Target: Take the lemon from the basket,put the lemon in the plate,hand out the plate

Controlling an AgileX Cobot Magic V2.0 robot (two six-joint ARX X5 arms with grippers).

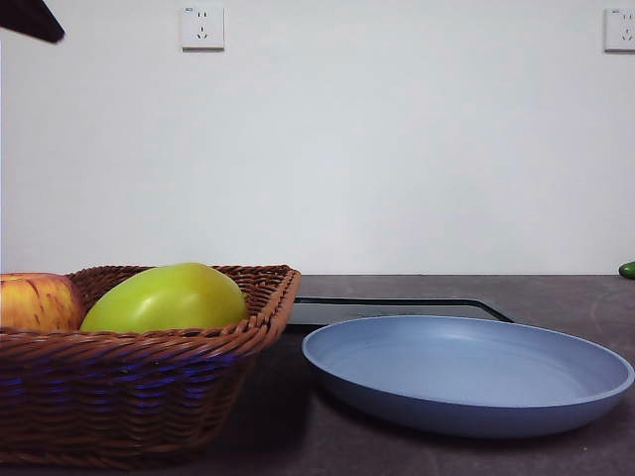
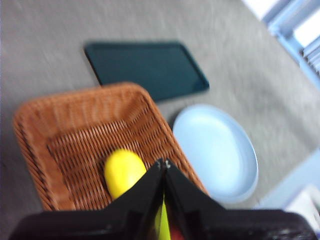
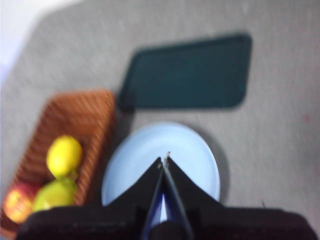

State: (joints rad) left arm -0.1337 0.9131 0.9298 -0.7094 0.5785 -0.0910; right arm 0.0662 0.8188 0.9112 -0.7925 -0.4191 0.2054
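The lemon (image 2: 124,172) lies in the brown wicker basket (image 2: 100,132), beside a yellow-green fruit. It also shows in the right wrist view (image 3: 64,156); in the front view it is hidden behind the other fruit. My left gripper (image 2: 164,162) is shut and empty, high above the basket's near side. The empty light-blue plate (image 1: 466,372) sits right of the basket (image 1: 129,397) on the table. My right gripper (image 3: 164,159) is shut and empty, high above the plate (image 3: 150,155). A black arm tip (image 1: 30,18) shows at the front view's top left corner.
A large yellow-green fruit (image 1: 169,297) and a red-yellow apple (image 1: 35,302) fill the basket's front. A flat black tray (image 1: 397,309) lies behind the plate. A small green thing (image 1: 627,270) sits at the far right edge.
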